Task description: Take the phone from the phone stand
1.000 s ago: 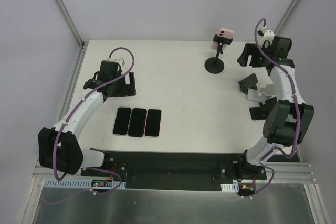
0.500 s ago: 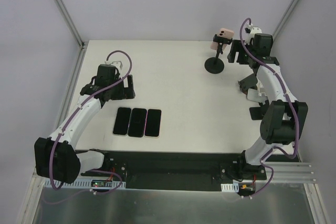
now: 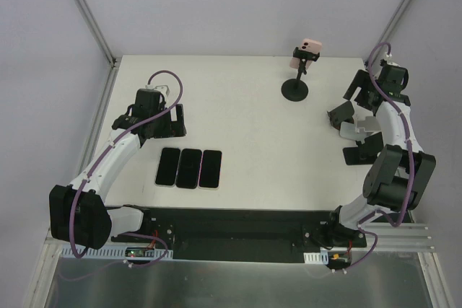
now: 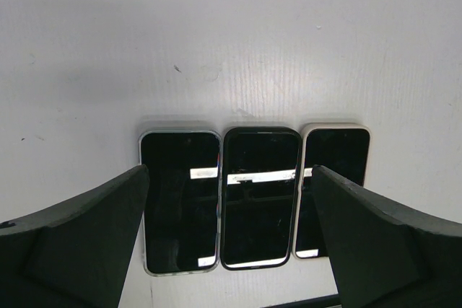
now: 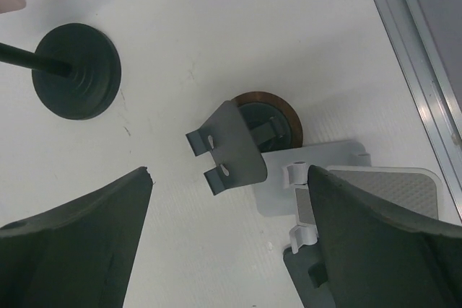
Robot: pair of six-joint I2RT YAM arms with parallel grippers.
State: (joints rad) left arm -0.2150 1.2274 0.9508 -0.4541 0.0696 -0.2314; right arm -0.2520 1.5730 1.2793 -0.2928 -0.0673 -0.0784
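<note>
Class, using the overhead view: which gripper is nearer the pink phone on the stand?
Right. The right gripper hangs a short way right of the pink phone, jaws open. The left gripper is far to its left, beside the three flat phones.

The right gripper hung over the white table, its two dark fingers spread wide at 7 and 5 o'clock, gripping nothing. At 10 o'clock stood the phone stand, a round black base whose pole ran off the left edge. At centre a grey metal bracket rose from a brown-rimmed disc, touching a white holder toward 4 o'clock. An aluminium rail crossed at 2 o'clock
</note>
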